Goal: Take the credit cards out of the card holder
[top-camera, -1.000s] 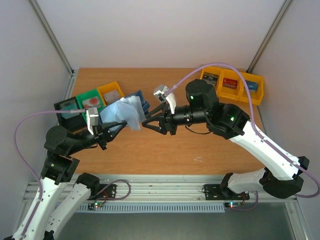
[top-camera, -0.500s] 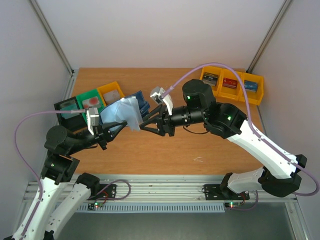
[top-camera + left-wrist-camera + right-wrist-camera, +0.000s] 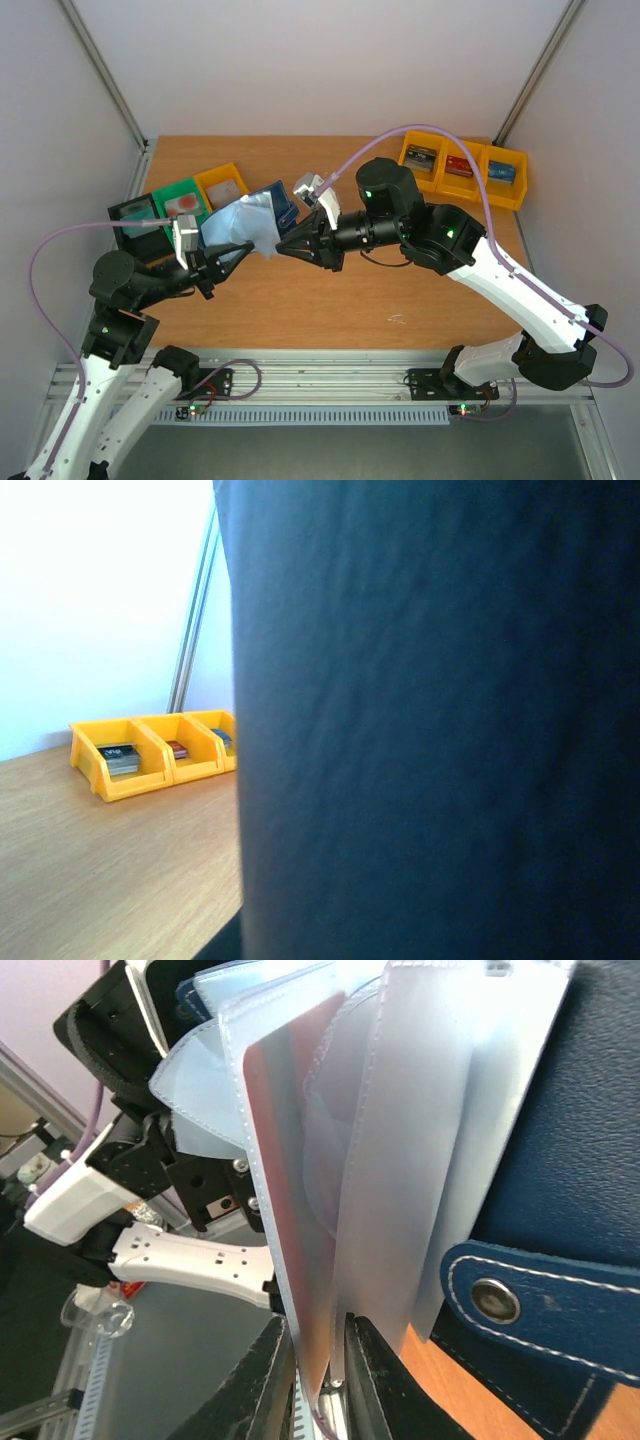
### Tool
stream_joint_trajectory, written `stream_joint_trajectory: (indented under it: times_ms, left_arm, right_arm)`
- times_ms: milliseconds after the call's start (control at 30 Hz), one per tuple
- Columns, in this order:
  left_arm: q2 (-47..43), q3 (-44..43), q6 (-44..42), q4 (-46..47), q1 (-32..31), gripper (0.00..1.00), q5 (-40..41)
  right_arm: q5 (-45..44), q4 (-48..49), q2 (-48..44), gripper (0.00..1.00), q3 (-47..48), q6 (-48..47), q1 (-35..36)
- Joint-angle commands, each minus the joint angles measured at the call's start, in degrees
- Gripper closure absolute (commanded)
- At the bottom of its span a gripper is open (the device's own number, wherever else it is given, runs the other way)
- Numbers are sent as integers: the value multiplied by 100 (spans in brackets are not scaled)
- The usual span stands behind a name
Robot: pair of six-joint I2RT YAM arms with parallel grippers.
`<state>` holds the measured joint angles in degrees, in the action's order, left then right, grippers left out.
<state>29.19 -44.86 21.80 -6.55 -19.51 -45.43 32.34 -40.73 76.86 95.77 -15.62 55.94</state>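
Note:
The card holder [image 3: 240,225], navy outside with clear plastic sleeves fanned open, hangs above the table's left middle. My left gripper [image 3: 218,256] grips it from below left; in the left wrist view its navy cover [image 3: 430,730] fills most of the frame and hides the fingers. My right gripper [image 3: 281,250] meets the sleeves from the right. In the right wrist view its black fingers [image 3: 262,1380] stand either side of the lower edge of a sleeve that holds a red credit card [image 3: 285,1160], with the gripper [image 3: 315,1360] still slightly open. The snap tab [image 3: 497,1300] shows on the navy cover [image 3: 570,1160].
Three joined yellow bins [image 3: 462,165] with small items stand at the back right, also in the left wrist view [image 3: 150,755]. A black bin [image 3: 132,215], a green bin [image 3: 180,200] and a yellow bin [image 3: 222,185] sit at the back left behind the card holder.
My right gripper has moved left onto the fanned sleeves and its jaws have narrowed around one. The left arm and the card holder have stayed still.

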Motion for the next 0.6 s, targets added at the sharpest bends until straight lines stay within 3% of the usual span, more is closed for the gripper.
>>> stream_joint_trajectory:
  times_ms: [0,100,267,367,533,567]
  left_arm:
    - [-27,-5,-62,237,18,100,-54]
    - [-28,23,-79,316,19,100,-266]
    - [-54,74,-133,453,18,100,-634]
    - [-54,82,-166,461,18,100,-706]
    - [-55,138,-179,352,18,99,-479]
    - [-58,148,-203,265,16,94,-359]
  right_arm:
    - [-341,-101,-52,84,153,-13,40]
    - [-746,-169,29,80,204,63,40]
    - [-1109,-260,260,80,351,60,48]
    - [-1018,-271,430,84,537,40,93]
    - [-791,-450,756,99,928,-114,301]
    - [-702,-445,794,99,975,-120,323]
